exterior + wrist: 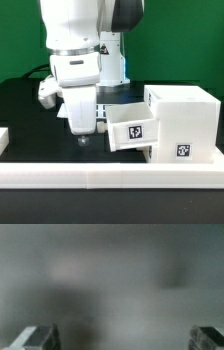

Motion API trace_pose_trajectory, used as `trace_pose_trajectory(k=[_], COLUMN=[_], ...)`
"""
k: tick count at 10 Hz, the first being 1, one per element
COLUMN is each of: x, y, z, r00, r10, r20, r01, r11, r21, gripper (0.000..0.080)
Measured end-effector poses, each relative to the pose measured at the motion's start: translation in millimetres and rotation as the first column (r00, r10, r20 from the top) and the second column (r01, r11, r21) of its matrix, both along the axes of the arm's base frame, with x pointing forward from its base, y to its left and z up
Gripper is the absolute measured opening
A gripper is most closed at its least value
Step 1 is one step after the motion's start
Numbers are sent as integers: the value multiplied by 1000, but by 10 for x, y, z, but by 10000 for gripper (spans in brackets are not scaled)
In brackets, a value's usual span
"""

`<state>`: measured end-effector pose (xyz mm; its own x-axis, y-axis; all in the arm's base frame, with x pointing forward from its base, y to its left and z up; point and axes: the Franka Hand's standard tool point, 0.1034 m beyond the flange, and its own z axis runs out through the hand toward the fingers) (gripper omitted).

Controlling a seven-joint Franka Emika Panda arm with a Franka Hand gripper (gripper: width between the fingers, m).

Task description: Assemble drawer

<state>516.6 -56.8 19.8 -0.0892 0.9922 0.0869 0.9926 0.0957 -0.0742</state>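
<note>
The large white hollow casing stands at the exterior view's right, with a square tag on its front. A small white box tray with a tag sits against the casing's open side, tilted and partly inside it. My gripper hangs low over the black table, just to the exterior view's left of the tray. In the wrist view my gripper has its fingers far apart at the frame's edges. Only a blurred grey surface lies between them. A second tray is not clearly visible.
A long low white bar edges the table at the front. Another white piece shows at the exterior view's left edge. The black table stretches behind it. The arm's white body hides the area behind the gripper.
</note>
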Motion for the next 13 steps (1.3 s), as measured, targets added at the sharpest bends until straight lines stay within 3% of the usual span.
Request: trace_pose_trajectory(k=[4, 9, 11, 13], x=[65, 177, 176, 171], y=[181, 617, 808, 897], z=[84, 327, 335, 333], r00=[984, 979, 984, 975], r10=[-179, -201, -178, -221], r20=[-4, 23, 23, 21], r01=[179, 202, 178, 222], r11=[983, 978, 983, 974], r21=[-29, -44, -40, -43], gripper=[648, 648, 648, 648])
